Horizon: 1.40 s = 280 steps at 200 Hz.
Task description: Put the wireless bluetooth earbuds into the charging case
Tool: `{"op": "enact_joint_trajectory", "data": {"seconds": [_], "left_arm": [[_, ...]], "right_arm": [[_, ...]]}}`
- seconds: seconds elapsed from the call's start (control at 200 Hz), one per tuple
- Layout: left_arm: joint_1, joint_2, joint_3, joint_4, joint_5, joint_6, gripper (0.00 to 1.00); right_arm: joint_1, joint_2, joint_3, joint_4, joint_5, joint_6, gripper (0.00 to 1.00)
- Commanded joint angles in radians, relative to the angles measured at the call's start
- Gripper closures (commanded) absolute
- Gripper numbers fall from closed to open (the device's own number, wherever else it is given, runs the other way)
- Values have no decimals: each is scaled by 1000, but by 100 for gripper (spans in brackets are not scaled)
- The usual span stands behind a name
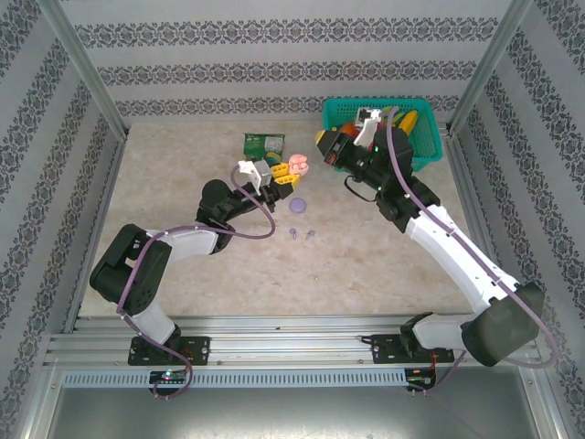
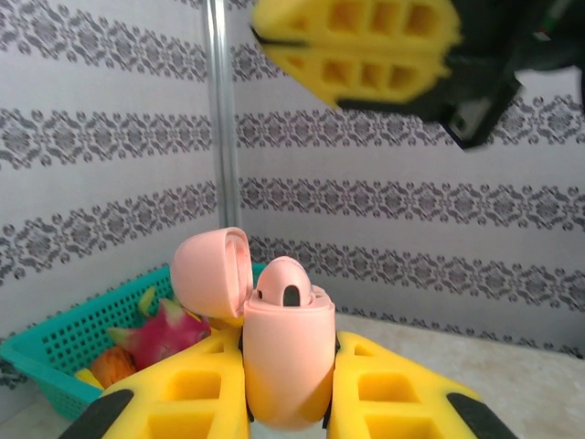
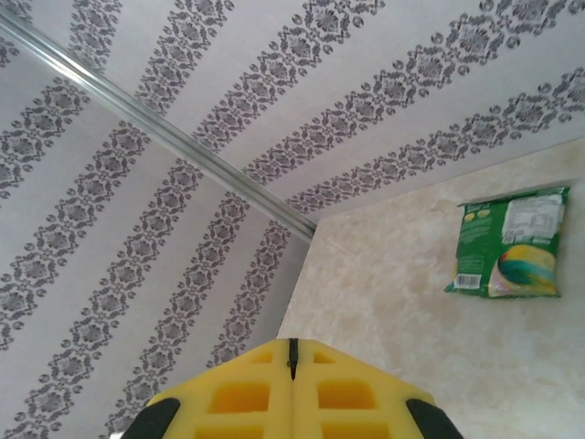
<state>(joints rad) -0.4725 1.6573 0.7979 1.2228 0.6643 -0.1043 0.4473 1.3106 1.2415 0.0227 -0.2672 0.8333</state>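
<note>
My left gripper (image 1: 280,174) (image 2: 288,370) is shut on a pale pink charging case (image 1: 295,165) (image 2: 285,352), holding it upright above the table. Its lid (image 2: 210,273) is swung open toward the back. Two pink earbuds sit in the case with their heads showing. My right gripper (image 1: 323,146) (image 3: 292,346) hangs just to the right of and above the case. It is shut with nothing between its fingers, and its yellow fingers (image 2: 366,41) show at the top of the left wrist view. Two lilac earbuds (image 1: 294,234) (image 1: 311,233) lie on the table below a round lilac case (image 1: 298,206).
A green snack packet (image 1: 263,144) (image 3: 510,242) lies behind the left gripper. A teal basket (image 1: 430,146) (image 2: 64,343) of fruit stands at the back right, close behind the right arm. Patterned walls and metal posts enclose the table.
</note>
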Motion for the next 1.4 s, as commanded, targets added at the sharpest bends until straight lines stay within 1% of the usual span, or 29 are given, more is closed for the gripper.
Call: {"op": "enact_joint_trajectory", "data": {"seconds": [0.0, 0.105, 0.255, 0.36, 0.47, 0.625, 0.949, 1.054, 1.139, 1.244, 1.394], "left_arm": [[-14, -48, -10, -32, 80, 33, 100], [-13, -54, -8, -47, 93, 37, 100], [-12, -55, 6, -63, 115, 32, 100], [-13, -48, 9, -66, 121, 29, 100], [-14, -42, 14, -66, 114, 26, 100], [-13, -28, 23, -62, 78, 24, 100], [-13, 8, 51, -40, 0, 2, 100], [-13, 15, 55, -40, -9, -10, 100], [-13, 14, 43, -42, -32, -29, 100], [-11, -1, 10, -65, -89, -59, 100], [-4, -43, -56, -150, -166, -109, 100]], "right_arm": [[-30, 76, 97, -111, -103, -71, 94], [-54, 163, 164, -145, -177, -94, 94], [-52, 270, 232, -174, -242, -118, 95], [-40, 312, 261, -193, -267, -133, 96], [-19, 321, 262, -218, -281, -151, 97], [8, 287, 213, -222, -303, -151, 98], [17, 154, 35, -181, -269, -122, 98], [9, 119, 3, -168, -232, -116, 98], [-12, 87, -24, -159, -182, -98, 95], [-44, 40, -78, -144, -121, -68, 92], [-62, -6, -157, -134, -82, -53, 90]]}}
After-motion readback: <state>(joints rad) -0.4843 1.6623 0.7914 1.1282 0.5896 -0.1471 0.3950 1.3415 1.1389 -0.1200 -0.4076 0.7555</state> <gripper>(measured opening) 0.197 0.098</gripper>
